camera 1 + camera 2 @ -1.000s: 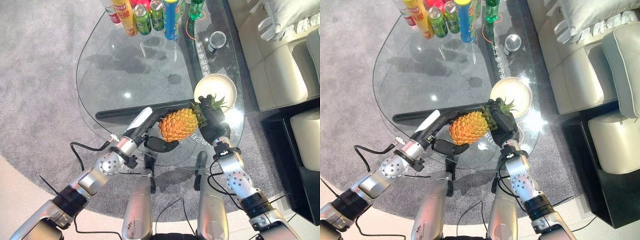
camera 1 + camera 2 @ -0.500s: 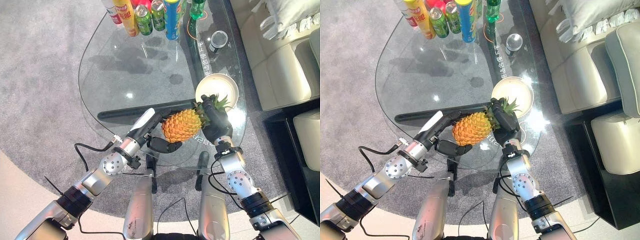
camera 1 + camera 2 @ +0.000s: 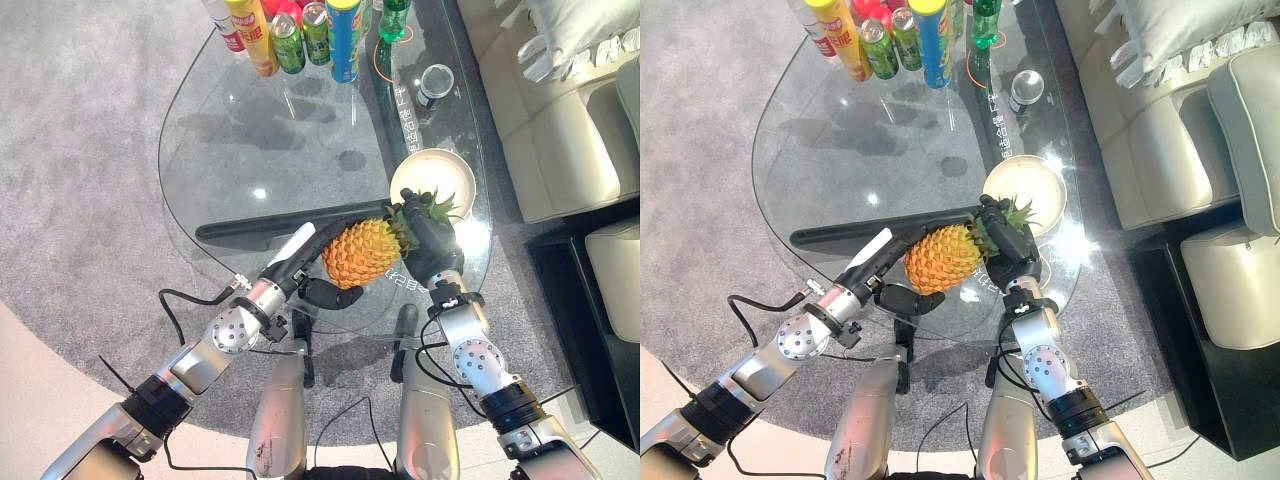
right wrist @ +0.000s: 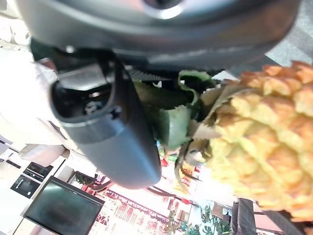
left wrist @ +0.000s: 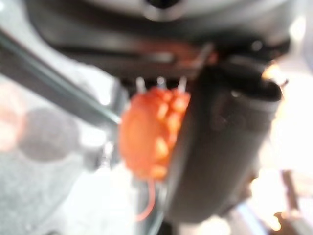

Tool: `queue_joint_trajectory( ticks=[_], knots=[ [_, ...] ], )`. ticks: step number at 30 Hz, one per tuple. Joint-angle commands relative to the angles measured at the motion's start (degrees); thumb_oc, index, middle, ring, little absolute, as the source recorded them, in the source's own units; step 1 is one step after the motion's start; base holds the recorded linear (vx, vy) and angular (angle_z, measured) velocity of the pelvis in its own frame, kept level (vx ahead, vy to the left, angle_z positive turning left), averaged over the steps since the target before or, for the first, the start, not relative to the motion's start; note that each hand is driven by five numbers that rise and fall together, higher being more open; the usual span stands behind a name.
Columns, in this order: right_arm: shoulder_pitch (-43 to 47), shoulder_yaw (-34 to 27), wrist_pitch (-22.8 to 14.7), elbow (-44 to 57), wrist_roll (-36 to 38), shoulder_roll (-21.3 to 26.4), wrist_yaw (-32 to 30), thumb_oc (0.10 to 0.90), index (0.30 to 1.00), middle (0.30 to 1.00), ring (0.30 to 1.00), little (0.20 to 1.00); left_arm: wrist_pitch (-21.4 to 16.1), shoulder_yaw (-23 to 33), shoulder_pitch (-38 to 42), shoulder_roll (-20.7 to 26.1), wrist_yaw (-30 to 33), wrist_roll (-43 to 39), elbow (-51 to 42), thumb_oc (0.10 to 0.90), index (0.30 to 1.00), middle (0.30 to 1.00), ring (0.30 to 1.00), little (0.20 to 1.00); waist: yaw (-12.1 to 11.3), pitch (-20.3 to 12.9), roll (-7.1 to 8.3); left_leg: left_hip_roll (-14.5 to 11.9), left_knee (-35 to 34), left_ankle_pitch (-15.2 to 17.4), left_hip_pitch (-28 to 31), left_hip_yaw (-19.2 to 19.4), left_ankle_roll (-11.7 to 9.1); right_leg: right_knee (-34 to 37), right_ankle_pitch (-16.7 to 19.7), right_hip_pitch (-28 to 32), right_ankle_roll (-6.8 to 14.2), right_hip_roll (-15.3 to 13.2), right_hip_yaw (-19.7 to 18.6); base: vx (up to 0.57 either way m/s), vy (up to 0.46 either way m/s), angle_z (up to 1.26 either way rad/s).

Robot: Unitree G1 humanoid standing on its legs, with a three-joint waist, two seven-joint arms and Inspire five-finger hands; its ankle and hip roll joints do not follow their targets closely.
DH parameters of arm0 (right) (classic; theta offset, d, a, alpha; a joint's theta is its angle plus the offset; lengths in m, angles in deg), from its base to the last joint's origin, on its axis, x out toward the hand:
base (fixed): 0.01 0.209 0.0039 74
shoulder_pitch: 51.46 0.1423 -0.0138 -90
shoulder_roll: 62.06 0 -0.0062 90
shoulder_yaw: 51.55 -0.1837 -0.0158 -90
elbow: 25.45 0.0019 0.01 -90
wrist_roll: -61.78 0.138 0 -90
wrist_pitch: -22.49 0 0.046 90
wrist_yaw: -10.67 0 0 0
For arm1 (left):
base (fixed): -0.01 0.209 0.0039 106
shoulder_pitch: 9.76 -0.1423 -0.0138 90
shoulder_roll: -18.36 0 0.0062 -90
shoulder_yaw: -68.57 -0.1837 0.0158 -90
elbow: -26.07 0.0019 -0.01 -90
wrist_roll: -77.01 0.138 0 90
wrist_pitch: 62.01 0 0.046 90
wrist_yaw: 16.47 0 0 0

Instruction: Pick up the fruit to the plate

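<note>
An orange pineapple (image 3: pixel 362 252) with a green leafy crown hangs on its side well above the near right part of the glass table (image 3: pixel 250 150). My left hand (image 3: pixel 325 293) loosely cups its base end, fingers curled beneath and the white-covered thumb over the top. My right hand (image 3: pixel 432 245) is shut on the crown end, and its thumb (image 4: pixel 112 132) lies beside the leaves. The white round plate (image 3: pixel 432 168) lies on the glass just beyond the crown, with the leaf tips over its near rim. From the left wrist, the pineapple (image 5: pixel 146 132) sits against my dark fingers (image 5: pixel 215 147).
Several drink cans and bottles (image 3: pixel 300 30) stand in a row at the table's far edge. A small dark jar (image 3: pixel 435 82) sits beyond the plate. A cream sofa (image 3: pixel 560 110) and a dark low cabinet (image 3: pixel 590 290) lie to the right; grey carpet surrounds the table.
The pineapple stays held between both hands and has edged slightly right, toward the plate. My left forearm has moved a little to the right. The view has shifted slightly.
</note>
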State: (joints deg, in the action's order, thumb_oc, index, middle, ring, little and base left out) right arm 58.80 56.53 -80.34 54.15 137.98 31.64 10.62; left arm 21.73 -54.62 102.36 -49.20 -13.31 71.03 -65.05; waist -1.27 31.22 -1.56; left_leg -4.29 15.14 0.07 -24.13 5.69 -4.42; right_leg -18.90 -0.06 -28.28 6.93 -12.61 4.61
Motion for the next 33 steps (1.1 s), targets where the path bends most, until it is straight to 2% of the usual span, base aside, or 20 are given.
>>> queue_joint_trajectory(
  ticks=[1, 7, 12, 19, 29, 30, 33],
  knots=[
    [5.44, 0.13, -1.10, 9.88, -2.57, -3.14, 7.05, 0.100, 0.300, 0.300, 0.300, 0.200, -2.37, 2.40, 1.45, -1.84, 1.37, -1.38, -8.20, 0.800, 0.900, 0.900, 0.900, 0.900, 1.45, -1.42, 0.04, 7.81, 3.49, 3.11, -1.56, 1.81, 4.90, 4.44, 1.99, 2.81, -1.64, 5.08, 4.74, 0.00, 0.000, 0.00],
    [5.58, -0.53, -2.10, 10.25, -6.26, -2.39, 5.89, 0.100, 0.300, 0.300, 0.300, 0.200, -2.06, 2.75, 1.26, -1.78, 1.36, -1.81, -7.68, 0.800, 0.900, 0.900, 0.900, 0.900, 1.46, -1.42, 0.13, 7.60, 3.49, 3.07, -1.63, 2.04, 4.84, 4.41, 1.91, 2.81, -1.70, 5.00, 5.11, 0.00, 0.000, 0.00],
    [5.67, -1.77, -4.94, 12.35, -13.81, -0.59, 3.00, 0.100, 0.300, 0.300, 0.300, 0.200, -1.08, 3.43, 0.46, -1.40, 1.13, -1.63, -8.17, 0.800, 0.900, 0.900, 0.900, 0.900, 1.48, -1.42, 0.33, 7.40, 3.33, 3.10, -1.33, 2.17, 4.81, 4.36, 1.83, 3.02, -1.61, 4.92, 5.53, 0.00, 0.000, 0.00],
    [5.44, -4.18, -5.81, 17.09, -24.51, 2.27, -0.16, 0.100, 0.300, 0.300, 0.300, 0.200, -0.25, 4.87, -1.48, -1.65, 0.81, -1.01, -7.91, 0.800, 0.900, 0.900, 0.900, 0.900, 1.95, -1.42, 0.54, 7.16, 3.69, 3.51, -1.21, 2.40, 4.87, 3.92, 1.44, 2.95, -1.60, 5.14, 5.30, 0.00, 0.000, 0.00],
    [5.22, -6.86, -7.68, 20.77, -33.67, 4.48, -5.23, 0.100, 0.300, 0.300, 0.300, 0.200, 0.61, 5.58, -2.44, -2.10, 1.57, -0.13, -7.16, 0.800, 0.900, 0.900, 0.900, 0.900, 2.51, -1.42, 0.77, 6.78, 3.94, 3.65, -1.34, 2.71, 4.71, 3.82, 1.16, 2.90, -1.66, 5.56, 4.89, 0.00, 0.000, 0.00],
    [5.31, -7.32, -7.76, 21.44, -36.58, 4.96, -7.26, 0.100, 0.300, 0.300, 0.300, 0.200, 0.80, 5.72, -2.54, -2.25, 1.47, -0.06, -7.03, 0.800, 0.900, 0.900, 0.900, 0.900, 2.61, -1.42, 0.78, 6.63, 4.00, 3.66, -1.36, 2.75, 4.65, 3.65, 1.13, 2.76, -1.66, 5.59, 4.82, 0.00, 0.000, 0.00],
    [5.42, -7.70, -7.72, 21.87, -39.22, 5.38, -9.12, 0.100, 0.300, 0.300, 0.300, 0.200, 1.12, 5.71, -2.51, -2.43, 1.65, -0.05, -6.97, 0.800, 0.900, 0.900, 0.900, 0.900, 2.72, -1.42, 0.79, 6.53, 4.00, 3.68, -1.32, 2.80, 4.63, 3.63, 1.07, 2.77, -1.68, 5.63, 4.78, 0.00, 0.000, 0.00]
  ],
)
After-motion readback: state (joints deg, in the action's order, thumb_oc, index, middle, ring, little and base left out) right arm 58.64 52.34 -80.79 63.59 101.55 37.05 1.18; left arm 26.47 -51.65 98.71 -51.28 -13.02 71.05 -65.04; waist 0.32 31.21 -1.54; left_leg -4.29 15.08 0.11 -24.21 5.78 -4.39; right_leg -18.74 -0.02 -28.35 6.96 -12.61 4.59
